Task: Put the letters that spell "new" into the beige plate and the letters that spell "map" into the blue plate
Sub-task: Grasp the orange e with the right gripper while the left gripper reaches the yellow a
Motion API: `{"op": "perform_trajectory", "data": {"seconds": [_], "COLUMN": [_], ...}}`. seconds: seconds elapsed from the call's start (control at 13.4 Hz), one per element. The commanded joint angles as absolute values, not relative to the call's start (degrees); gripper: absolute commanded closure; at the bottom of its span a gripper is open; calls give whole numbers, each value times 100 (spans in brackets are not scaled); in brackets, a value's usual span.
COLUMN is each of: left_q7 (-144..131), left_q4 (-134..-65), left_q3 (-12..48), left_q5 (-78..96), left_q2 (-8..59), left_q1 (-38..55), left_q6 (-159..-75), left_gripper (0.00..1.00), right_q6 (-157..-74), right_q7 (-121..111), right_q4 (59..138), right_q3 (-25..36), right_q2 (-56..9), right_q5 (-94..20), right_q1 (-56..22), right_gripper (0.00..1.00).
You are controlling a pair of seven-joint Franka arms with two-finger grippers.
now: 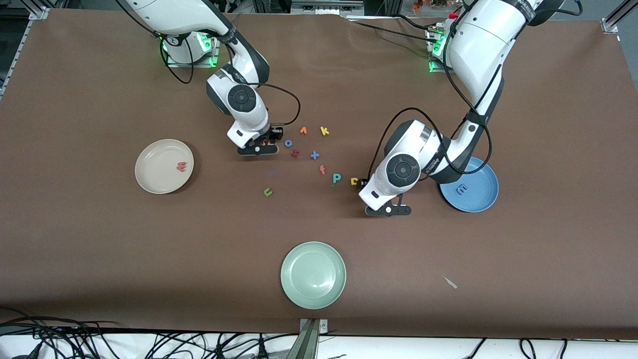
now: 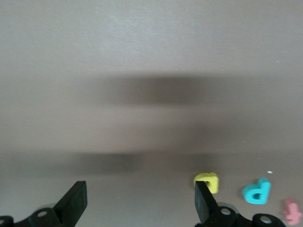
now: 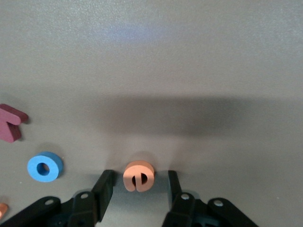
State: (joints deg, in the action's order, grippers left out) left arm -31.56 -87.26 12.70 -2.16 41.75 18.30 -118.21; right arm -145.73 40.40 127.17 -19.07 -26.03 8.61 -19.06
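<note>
Starting at the right arm's end of the table, I see the beige plate (image 1: 164,166) with the pinkish-red w (image 1: 183,166) lying in it. Next along, my right gripper (image 3: 139,185) is down at the table among the scattered letters, its two fingers (image 3: 105,187) standing on either side of the orange e (image 3: 138,176) with a small gap left on each side, so not yet pinched. Just beside it lie the blue o (image 3: 45,166) and a dark red letter (image 3: 10,122). The green n (image 1: 268,192) sits alone on the brown table (image 1: 99,249), nearer the front camera than that cluster. The pale green plate (image 1: 313,274) is nearest the camera. Moving on, the teal p (image 1: 337,178) and the yellow a (image 2: 208,181) lie side by side; my left gripper (image 2: 139,201) is raised above the table near the a, jaws wide apart, nothing between them. At the left arm's end, the blue plate (image 1: 479,197) holds the blue m (image 1: 462,189).
</note>
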Motion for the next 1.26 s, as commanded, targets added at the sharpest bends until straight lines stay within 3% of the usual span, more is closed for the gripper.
{"op": "perform_trajectory", "data": {"seconds": [0.0, 0.3, 0.67, 1.19], "left_q7": [-3173, -3190, -3938, -3823], "left_q4": [-8649, -8631, -8578, -8587], "left_q3": [1266, 1266, 1248, 1248], "left_q5": [0, 9, -193, -185], "left_q2": [4201, 4149, 3937, 4008], "left_q1": [1951, 1951, 1942, 1934], "left_q6": [-11865, -11830, -11839, -11874], "left_gripper": [0, 0, 0, 0], "right_q6": [-14695, -14678, -14608, -13273], "right_q7": [4069, 4078, 4000, 2842], "right_q4": [12735, 12735, 12709, 12366], "right_q3": [-1925, -1925, -1916, -1382], "right_q2": [-2654, -2646, -2558, -2005], "right_q5": [844, 844, 835, 826], "right_q1": [-1934, -1934, -1925, -1881], "right_gripper": [57, 72, 84, 85]}}
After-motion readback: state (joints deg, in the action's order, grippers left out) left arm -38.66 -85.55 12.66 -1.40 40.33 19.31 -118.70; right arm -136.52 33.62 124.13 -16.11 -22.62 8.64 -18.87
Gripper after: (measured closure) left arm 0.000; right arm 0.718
